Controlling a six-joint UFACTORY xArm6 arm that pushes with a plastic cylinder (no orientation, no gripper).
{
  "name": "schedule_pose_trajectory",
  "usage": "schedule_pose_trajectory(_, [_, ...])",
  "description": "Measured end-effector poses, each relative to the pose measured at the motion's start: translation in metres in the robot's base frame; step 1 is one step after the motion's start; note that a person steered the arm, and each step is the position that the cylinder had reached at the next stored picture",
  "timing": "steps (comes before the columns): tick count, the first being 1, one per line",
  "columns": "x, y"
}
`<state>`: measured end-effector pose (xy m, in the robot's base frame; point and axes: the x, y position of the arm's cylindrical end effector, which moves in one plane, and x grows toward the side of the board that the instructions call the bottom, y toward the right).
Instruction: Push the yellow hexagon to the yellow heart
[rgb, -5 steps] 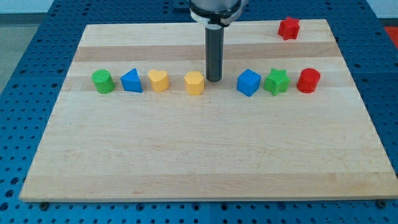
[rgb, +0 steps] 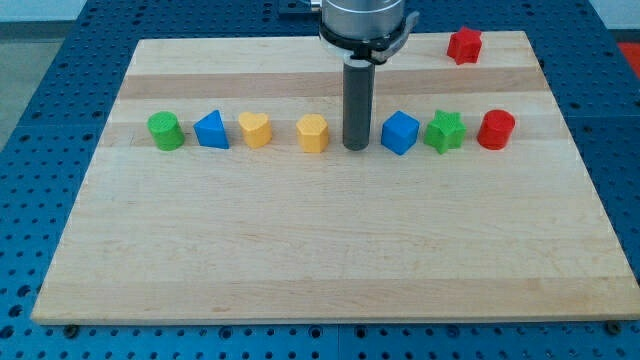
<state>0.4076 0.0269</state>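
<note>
Yellow is the colour of two blocks here. The yellow hexagon (rgb: 313, 133) sits near the middle of the wooden board (rgb: 300, 250), in a row of blocks that runs from the view's left to the view's right. The yellow heart (rgb: 255, 129) is just to its left, with a small gap of bare wood between them. They do not touch.

My tip (rgb: 355, 148) is on the board to the right of the yellow hexagon. It stands in the gap between the hexagon and the blue cube (rgb: 400, 132). There is a little space on each side of it, so it touches neither block. The rod stands straight up. It has no jaws at all, so there is nothing to open or shut.

More blocks are in the row. On the far left is a green cylinder (rgb: 165, 131), then a blue triangle (rgb: 211, 130) next to the heart. Right of the blue cube come a green star (rgb: 445, 131) and a red cylinder (rgb: 496, 130). A red star (rgb: 464, 45) sits alone near the view's top right corner.

The board lies on a blue table with many small holes (rgb: 40, 150).
</note>
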Motion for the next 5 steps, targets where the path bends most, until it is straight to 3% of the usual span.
schedule_pose_trajectory(5, [0.000,-0.022])
